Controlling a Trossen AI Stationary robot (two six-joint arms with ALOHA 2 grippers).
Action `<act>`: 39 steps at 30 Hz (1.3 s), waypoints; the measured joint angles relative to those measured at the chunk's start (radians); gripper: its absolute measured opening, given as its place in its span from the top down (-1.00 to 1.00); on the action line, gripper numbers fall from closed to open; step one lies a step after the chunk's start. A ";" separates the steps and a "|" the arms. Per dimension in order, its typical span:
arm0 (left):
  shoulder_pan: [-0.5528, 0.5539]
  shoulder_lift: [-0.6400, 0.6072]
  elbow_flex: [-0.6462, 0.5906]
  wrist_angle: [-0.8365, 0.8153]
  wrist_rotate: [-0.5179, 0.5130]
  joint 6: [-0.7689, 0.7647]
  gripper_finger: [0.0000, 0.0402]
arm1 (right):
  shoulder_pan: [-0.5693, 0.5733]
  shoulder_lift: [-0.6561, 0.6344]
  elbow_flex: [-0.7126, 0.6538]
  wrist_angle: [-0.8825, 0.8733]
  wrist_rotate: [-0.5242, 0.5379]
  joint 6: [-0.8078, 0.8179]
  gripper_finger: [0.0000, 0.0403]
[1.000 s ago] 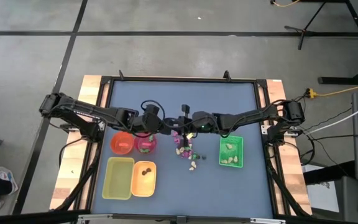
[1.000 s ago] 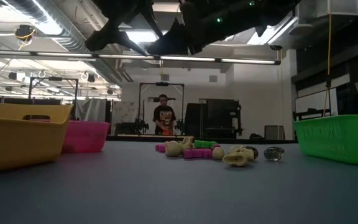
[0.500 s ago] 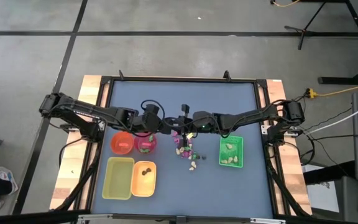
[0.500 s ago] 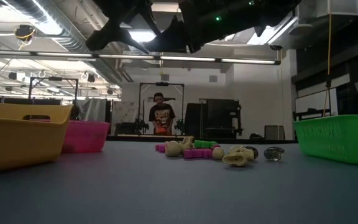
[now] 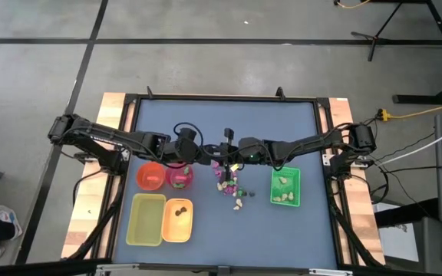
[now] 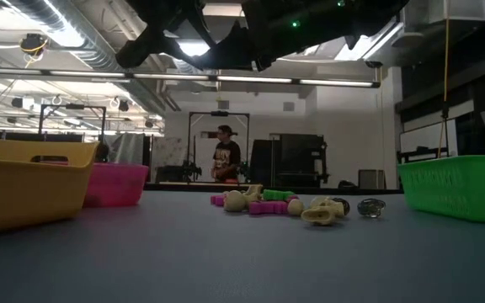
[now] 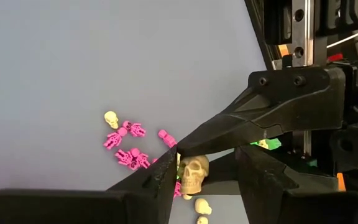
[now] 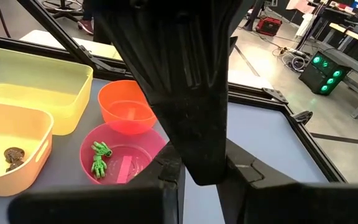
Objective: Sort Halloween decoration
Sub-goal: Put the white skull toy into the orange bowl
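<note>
Between the parted fingers [image 7: 160, 180] of the left gripper [image 7: 207, 163] sits a cream skull [image 7: 193, 174], close against one finger and clear of the other, so this gripper is released and not clamped on it. The skull looks larger than the loose trinkets on the table [image 5: 221, 123] beyond the gripper. The tip of the right gripper [image 7: 180, 147] comes in from the far side and meets the left gripper right at the skull; whether it grips the skull cannot be told.

From above, both grippers meet nose to nose over the middle of the table. The pile of Halloween decoration [image 5: 230, 186] lies just past them toward the near edge: magenta skeletons [image 7: 129, 146], cream pieces and a few green ones.

On the left gripper's side of the meeting point, a pink bowl [image 8: 135, 165] holds green hands [image 8: 98, 158], with an orange bowl [image 8: 126, 106] just beside it. Farther out stand a yellow tray [image 8: 36, 81] and an orange tray [image 8: 5, 134] with a dark brown piece [image 8: 12, 155]. On the right gripper's side, a green tray [image 5: 273, 186] holds cream pieces.

A person [image 6: 224, 160] stands far behind the table.
</note>
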 joint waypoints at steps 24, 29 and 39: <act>0.000 0.001 -0.002 -0.011 0.008 -0.002 0.58 | 0.000 0.000 0.000 -0.004 -0.011 -0.001 0.70; 0.000 0.002 -0.002 -0.017 0.011 -0.002 0.60 | 0.000 0.000 0.003 -0.018 -0.012 -0.001 0.70; 0.000 0.002 -0.002 -0.019 0.010 -0.002 0.60 | 0.000 0.000 0.003 -0.021 -0.013 -0.001 0.70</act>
